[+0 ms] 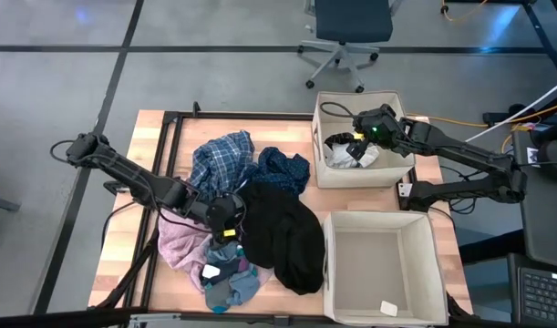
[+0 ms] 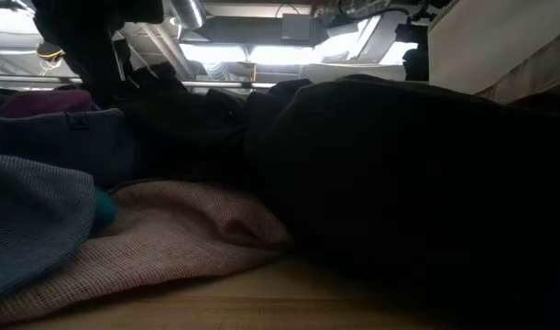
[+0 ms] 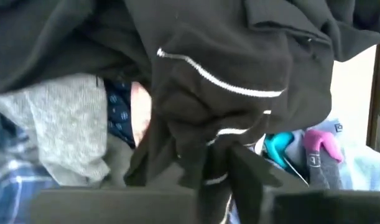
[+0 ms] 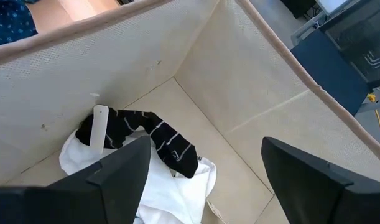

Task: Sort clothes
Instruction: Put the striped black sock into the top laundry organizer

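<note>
A pile of clothes lies on the table: a blue plaid piece, a navy dotted one, a large black garment, a pale pink one and grey-teal pieces. My left gripper is at the black garment's left edge, shut on it. My right gripper hangs open over the far beige bin. On that bin's floor a black-and-white striped sock lies on a white garment. My left gripper pinches a bunched fold of the black garment, crossed by thin white lines, between its two fingers. The fingers come slanting down from the table's left. The garment still lies on the pile and the table; how many layers are caught does not show.
A second beige bin stands at the near right, with a small white scrap on its floor. In the low view the pink knit cloth and the black heap fill the foreground. An office chair stands beyond the table's far edge.
</note>
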You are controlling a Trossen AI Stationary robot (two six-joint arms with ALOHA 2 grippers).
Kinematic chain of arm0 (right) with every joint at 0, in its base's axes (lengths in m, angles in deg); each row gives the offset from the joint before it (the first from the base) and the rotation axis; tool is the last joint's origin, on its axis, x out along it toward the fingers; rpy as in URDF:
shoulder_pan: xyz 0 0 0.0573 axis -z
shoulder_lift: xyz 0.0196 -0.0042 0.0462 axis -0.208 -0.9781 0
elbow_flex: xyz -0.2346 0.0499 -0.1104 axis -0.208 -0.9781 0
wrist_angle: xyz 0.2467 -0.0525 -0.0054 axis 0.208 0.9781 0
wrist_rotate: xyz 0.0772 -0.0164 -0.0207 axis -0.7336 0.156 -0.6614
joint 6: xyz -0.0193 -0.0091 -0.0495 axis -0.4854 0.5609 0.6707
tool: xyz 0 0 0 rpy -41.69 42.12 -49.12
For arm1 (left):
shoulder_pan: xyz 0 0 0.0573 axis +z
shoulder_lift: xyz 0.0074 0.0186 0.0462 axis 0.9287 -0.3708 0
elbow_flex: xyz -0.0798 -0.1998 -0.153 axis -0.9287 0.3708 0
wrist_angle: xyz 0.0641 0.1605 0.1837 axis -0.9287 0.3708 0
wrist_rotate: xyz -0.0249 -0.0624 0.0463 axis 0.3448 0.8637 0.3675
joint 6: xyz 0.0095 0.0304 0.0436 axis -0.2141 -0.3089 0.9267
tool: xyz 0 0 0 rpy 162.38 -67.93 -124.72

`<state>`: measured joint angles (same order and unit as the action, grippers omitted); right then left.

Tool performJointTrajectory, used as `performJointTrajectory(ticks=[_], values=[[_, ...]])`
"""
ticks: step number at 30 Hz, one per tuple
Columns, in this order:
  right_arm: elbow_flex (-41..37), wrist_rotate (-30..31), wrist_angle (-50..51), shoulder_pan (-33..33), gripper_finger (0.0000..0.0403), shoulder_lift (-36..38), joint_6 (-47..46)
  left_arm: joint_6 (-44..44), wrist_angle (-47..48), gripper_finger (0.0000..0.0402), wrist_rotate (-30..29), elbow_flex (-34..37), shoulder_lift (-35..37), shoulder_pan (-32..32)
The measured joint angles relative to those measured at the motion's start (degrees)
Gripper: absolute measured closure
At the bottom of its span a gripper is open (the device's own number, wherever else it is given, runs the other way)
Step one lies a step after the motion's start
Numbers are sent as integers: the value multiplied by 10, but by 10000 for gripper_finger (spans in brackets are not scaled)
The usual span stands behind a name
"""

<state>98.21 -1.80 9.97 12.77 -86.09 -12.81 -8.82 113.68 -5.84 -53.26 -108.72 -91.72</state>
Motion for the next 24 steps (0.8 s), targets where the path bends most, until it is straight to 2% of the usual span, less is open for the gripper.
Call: performJointTrajectory(ticks=[2, 6, 10, 14, 21, 24], values=[[0, 0, -1, -1, 95, 1, 3, 21, -1, 391, 0, -1, 1, 5], [1, 0, -5, -1, 95, 10, 13, 59, 26, 388, -6, -37, 11, 18], [19, -27, -2, -1, 95, 19, 14, 131, 47, 397, -47, -96, 23, 27], [28, -133, -42, -1, 95, 28, 16, 218, 33, 392, -107, -139, 36, 40], [27, -398, -178, -12, 95, 17, 44, 358, -69, 398, -144, -151, 35, 92], [27, -450, -248, -41, 95, 4, 50, 391, -105, 393, -144, -151, 23, 115]])
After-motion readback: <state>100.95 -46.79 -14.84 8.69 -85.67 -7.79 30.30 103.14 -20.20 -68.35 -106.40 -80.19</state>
